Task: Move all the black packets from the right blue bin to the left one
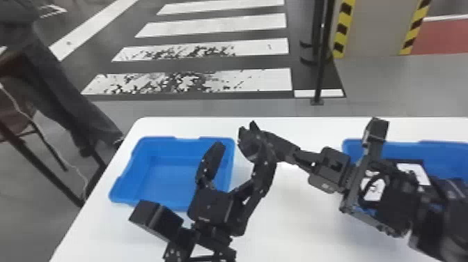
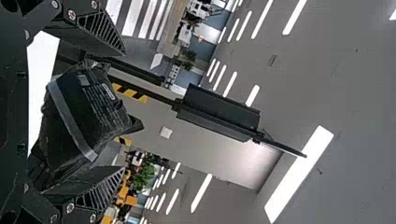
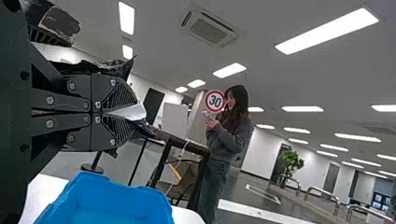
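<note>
Evidently, just right of the left blue bin, the left gripper stands wide around the black packet; its creased wrapper looks light, soft and slippery, so I'd take its fuller middle while the right gripper, narrow, pinches it.

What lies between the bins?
Between the left bin and right bin, the head view shows the white table, with the left arm and right arm partly above it.
</note>
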